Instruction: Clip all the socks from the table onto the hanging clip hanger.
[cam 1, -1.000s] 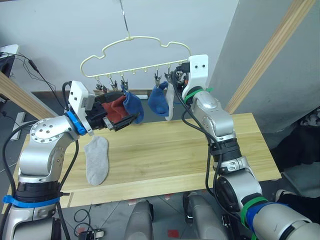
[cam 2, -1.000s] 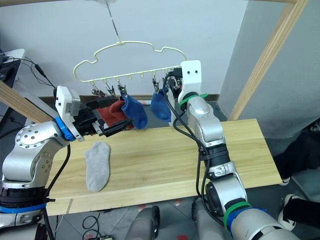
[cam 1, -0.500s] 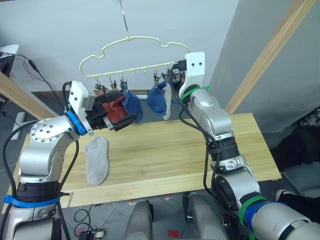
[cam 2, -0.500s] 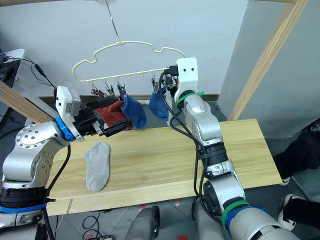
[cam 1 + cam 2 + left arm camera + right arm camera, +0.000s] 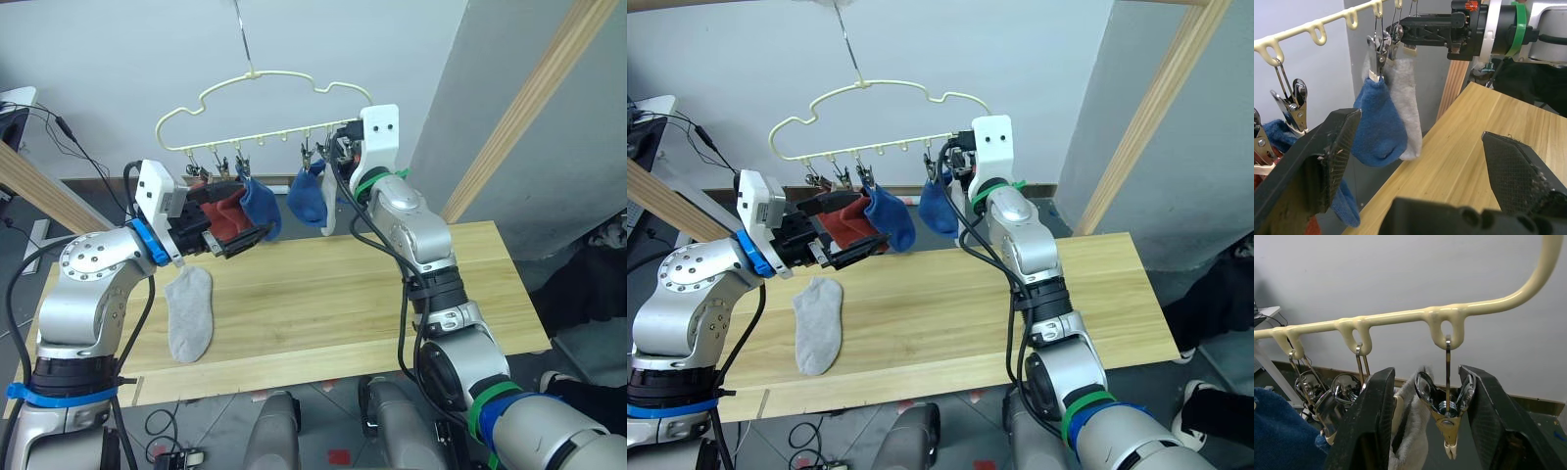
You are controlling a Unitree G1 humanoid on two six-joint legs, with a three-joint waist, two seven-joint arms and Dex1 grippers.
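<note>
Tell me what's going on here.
The robot is clipping socks onto the hanger. Its right tool is up at the hanger's right end, open, with its fingers on either side of the last, empty clip. A grey sock, two blue socks and a red sock already hang there. The left tool is open and empty, near the red sock. Another grey sock lies on the table.

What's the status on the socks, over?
Right pincer open around the end clip. Left pincer open, empty. One grey sock on the table. Nothing blocking.
</note>
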